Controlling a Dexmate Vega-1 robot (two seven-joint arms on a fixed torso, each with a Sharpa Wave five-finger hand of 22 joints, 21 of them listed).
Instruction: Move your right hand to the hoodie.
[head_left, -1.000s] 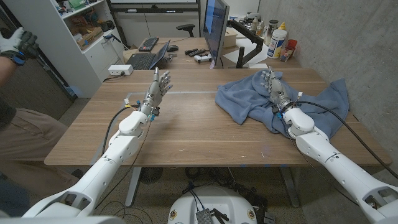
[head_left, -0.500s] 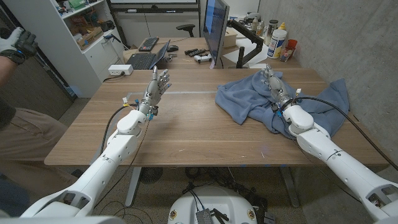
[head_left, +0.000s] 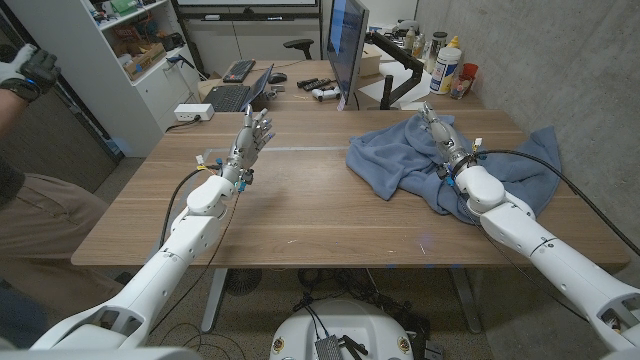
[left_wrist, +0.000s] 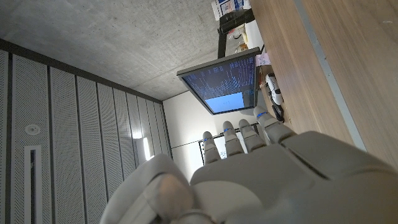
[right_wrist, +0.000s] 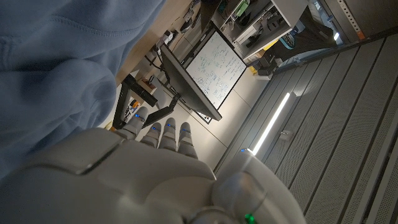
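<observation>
A crumpled blue hoodie (head_left: 400, 160) lies spread on the right half of the wooden table (head_left: 300, 215). My right hand (head_left: 441, 140) is over the hoodie's middle, fingers stretched toward the far edge, holding nothing; whether it touches the cloth I cannot tell. The right wrist view shows the hoodie (right_wrist: 56, 68) close beside the back of that hand (right_wrist: 124, 168). My left hand (head_left: 253, 138) is raised above the table's left half, fingers straight and apart, empty. In the left wrist view the left hand (left_wrist: 261, 168) is held above the table (left_wrist: 336, 68).
A monitor (head_left: 346, 45) stands behind the table's far edge, with a laptop (head_left: 238, 92) and bottles (head_left: 448, 65) on a desk beyond. A shelf unit (head_left: 120, 60) stands far left. A person's gloved hand (head_left: 25, 70) shows at the picture's left edge.
My right hand has slid a little farther across the hoodie toward the table's far side. The left hand has hardly moved.
</observation>
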